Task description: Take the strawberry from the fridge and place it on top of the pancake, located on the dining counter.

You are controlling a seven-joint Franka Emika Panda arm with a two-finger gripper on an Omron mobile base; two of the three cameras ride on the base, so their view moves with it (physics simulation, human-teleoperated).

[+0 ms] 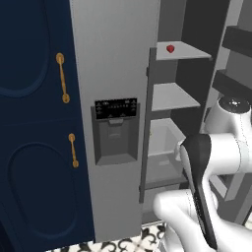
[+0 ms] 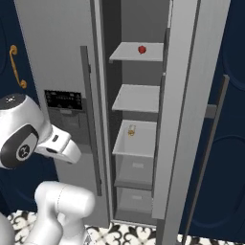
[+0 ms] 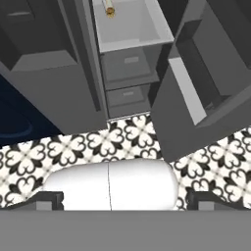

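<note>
The tiny red round strawberry [image 2: 141,49] sits on the top white shelf [image 2: 124,55] inside the tall grey fridge [image 1: 110,59], whose door is open. The robot's hand looks down at the floor, so the berry is high above it. I can tell the jaws are wide open.

We see the fridge [image 2: 57,52] in smooth, matt grey, metal-looking, its dispenser recess [image 1: 116,132] faced with a glossy black panel. At two o'clock from that recess, the strawberry [image 1: 170,48] looks smooth red. The navy cabinets [image 1: 29,123] look matt and painted, with shiny gold handles [image 1: 62,78]. The floor tiles [image 3: 98,142] look smooth and patterned.
</note>
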